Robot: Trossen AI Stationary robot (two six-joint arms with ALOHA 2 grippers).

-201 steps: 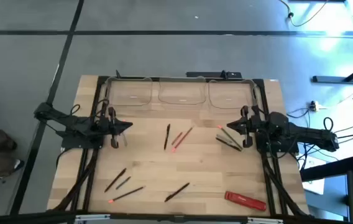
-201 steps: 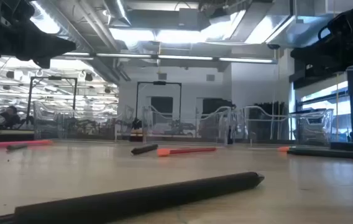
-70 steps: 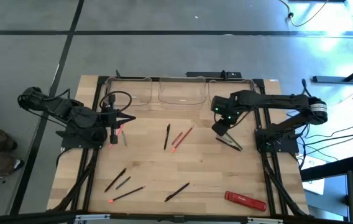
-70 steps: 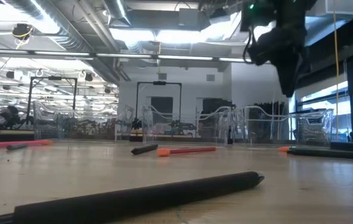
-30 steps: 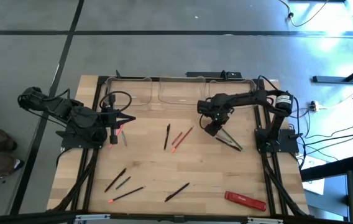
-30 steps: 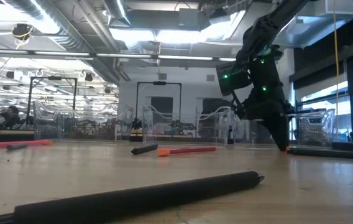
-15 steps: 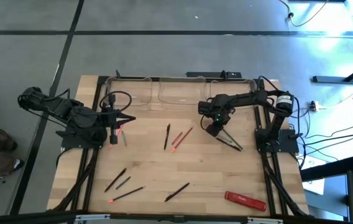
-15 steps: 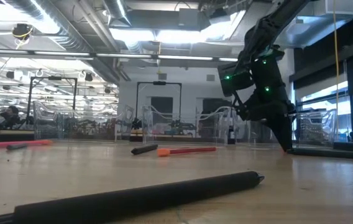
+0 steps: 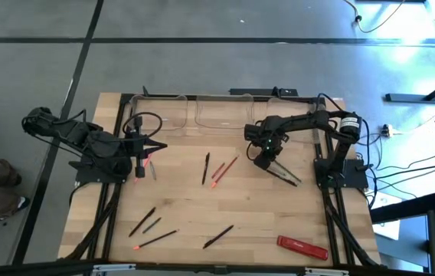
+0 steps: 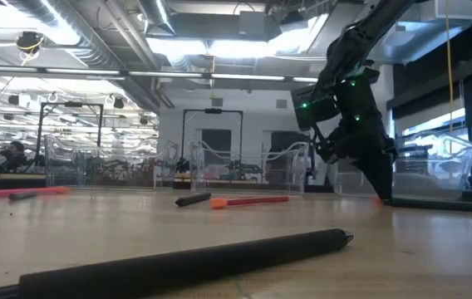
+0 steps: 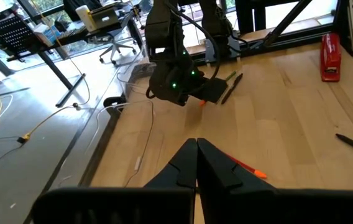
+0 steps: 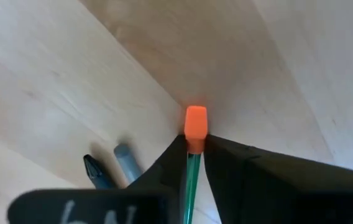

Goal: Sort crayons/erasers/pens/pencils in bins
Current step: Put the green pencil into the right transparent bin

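Note:
My right gripper [image 9: 268, 161] points down at the far end of a small cluster of pens and pencils [image 9: 285, 174] on the right of the table. It is shut on a green pencil with an orange eraser [image 12: 195, 121]. Two other dark tips [image 12: 96, 167] lie beside it on the wood. My left gripper [image 9: 161, 146] is shut and empty above an orange pencil [image 9: 147, 161] at the left. Three clear bins [image 9: 223, 115] stand in a row along the far edge. My right gripper pinches the green pencil's shaft [image 12: 192, 163] between its two fingertips, just behind the orange eraser, which sticks out past them. The fingers slant down from above [image 10: 379, 193]. The eraser end sits at the table top [image 10: 377, 199].
One black pen and two orange pencils [image 9: 216, 169] lie mid-table. More pens lie near the front left [image 9: 147, 222] and front middle [image 9: 218, 236]. A red stapler [image 9: 302, 246] lies at the front right. One black pen fills the low view's foreground [image 10: 178, 262].
My right gripper has sunk well down onto the far end of the pencil cluster and stayed there. My left arm has risen.

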